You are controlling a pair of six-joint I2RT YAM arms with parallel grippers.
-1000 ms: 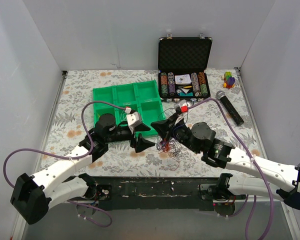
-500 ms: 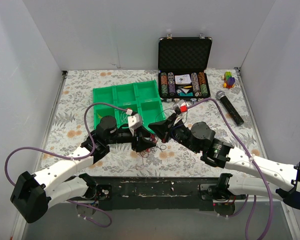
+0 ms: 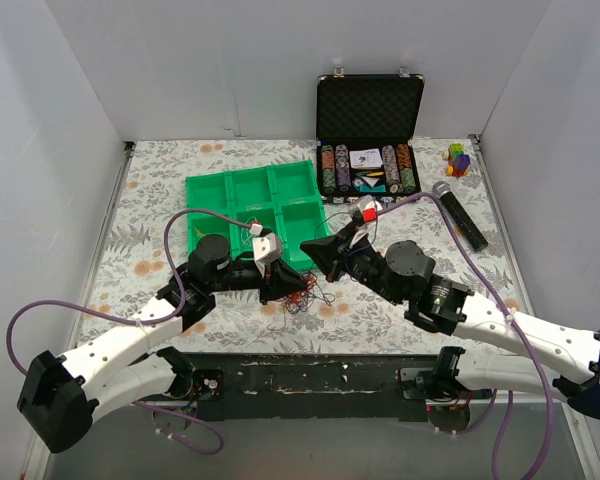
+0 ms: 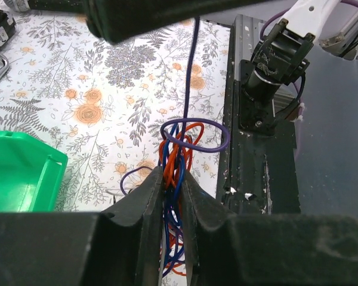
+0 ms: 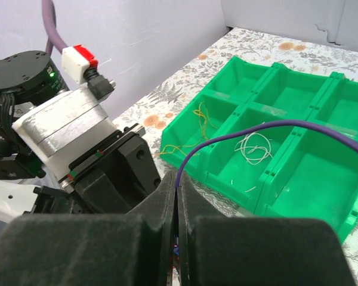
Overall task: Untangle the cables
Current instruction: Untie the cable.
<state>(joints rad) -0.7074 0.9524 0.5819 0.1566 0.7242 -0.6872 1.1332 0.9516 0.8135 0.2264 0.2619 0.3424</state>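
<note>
The cables (image 3: 300, 296) form a small tangle of orange, blue, red and purple wires hanging above the floral table between the two arms. In the left wrist view my left gripper (image 4: 172, 180) is shut on the orange and blue strands (image 4: 174, 156) of the bundle. A single purple wire (image 4: 193, 71) runs taut from the tangle up to my right gripper (image 3: 326, 263). The right wrist view shows the right gripper (image 5: 176, 186) shut on that thin purple wire (image 5: 256, 126), whose free end arcs off to the right.
A green compartment tray (image 3: 208, 190) lies just behind the grippers, with a white wire (image 5: 254, 146) and a yellow wire (image 5: 200, 113) in its cells. Farther back are an open poker chip case (image 3: 368, 105), a microphone (image 3: 461, 216) and coloured blocks (image 3: 459, 158). The table's black front edge (image 3: 320, 372) is close.
My left gripper has closed on the tangle. The right gripper has hardly moved; the tangle shifted left.
</note>
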